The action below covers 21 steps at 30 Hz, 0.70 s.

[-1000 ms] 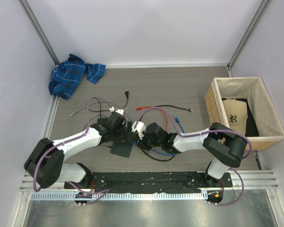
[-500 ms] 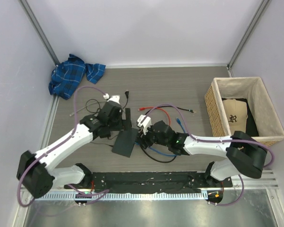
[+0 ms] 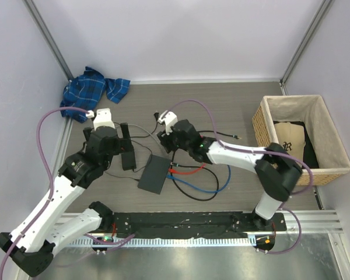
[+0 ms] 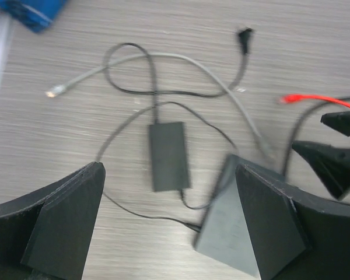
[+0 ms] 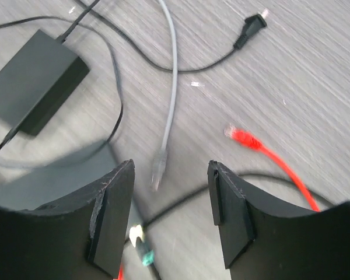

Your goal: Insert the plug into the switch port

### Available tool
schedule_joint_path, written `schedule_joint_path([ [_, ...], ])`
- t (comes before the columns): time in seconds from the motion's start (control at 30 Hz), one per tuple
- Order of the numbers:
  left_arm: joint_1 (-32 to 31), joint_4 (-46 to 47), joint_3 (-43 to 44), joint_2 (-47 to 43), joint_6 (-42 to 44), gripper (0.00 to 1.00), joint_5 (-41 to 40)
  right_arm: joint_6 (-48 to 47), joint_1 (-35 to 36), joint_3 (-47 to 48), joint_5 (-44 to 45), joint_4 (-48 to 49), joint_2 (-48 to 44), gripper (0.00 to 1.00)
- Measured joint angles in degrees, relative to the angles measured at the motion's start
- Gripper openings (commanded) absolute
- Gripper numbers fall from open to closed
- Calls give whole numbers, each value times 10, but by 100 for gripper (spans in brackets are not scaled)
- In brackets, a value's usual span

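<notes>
The switch (image 3: pixel 154 174) is a flat dark grey box lying near the table's middle, also showing in the left wrist view as switch (image 4: pixel 230 230). Ends of a red cable (image 3: pixel 186 170) and a blue cable (image 3: pixel 199 188) meet its right edge. The port itself cannot be made out. A teal-tipped plug (image 5: pixel 141 252) lies beside that edge. My left gripper (image 3: pixel 125 144) hangs open above the black adapter brick (image 4: pixel 168 154). My right gripper (image 5: pixel 170 175) is open and empty just behind the switch, over a loose grey plug (image 5: pixel 158 166) and a free red plug (image 5: pixel 240 137).
A blue plaid cloth (image 3: pixel 90 93) lies in the back left corner. A wicker basket (image 3: pixel 261 125) holding a tan cloth bag stands at the right. A black power plug (image 5: pixel 248 28) and thin black cords trail behind the switch.
Both grippers have risen and drawn back from the switch, the left one to the left. The right jaws have opened. The red and blue cables now end at the switch's right edge.
</notes>
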Motion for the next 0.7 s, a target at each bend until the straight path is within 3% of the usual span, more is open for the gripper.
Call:
schedule_joint_path([
  [0.33, 29, 8, -77, -28, 34, 100, -65, -12, 0, 198, 37, -61, 222, 54],
  [0.6, 46, 10, -77, -17, 38, 100, -62, -14, 0, 264, 40, -84, 305, 46],
  [0.7, 54, 10, -77, -17, 38, 100, -57, -14, 0, 285, 40, -85, 322, 38],
])
